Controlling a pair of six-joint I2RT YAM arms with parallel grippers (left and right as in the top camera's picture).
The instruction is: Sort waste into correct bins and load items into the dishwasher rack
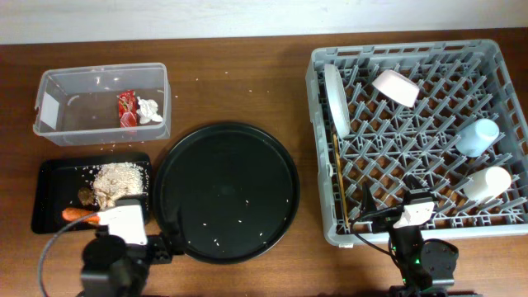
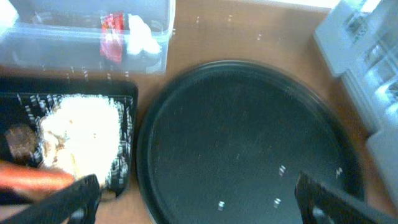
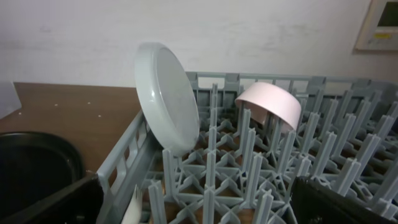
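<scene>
The pale grey round plate (image 3: 166, 96) stands on its edge among the pegs, at 10 o'clock in the large square grey plastic dishwasher rack (image 1: 388, 51). It looks stiff, smooth and probably slippery, so I would take it by its upper rim, at 12 o'clock. The right gripper (image 3: 196, 198) and the left gripper (image 2: 196, 194) both have their fingers spread apart, holding nothing
</scene>
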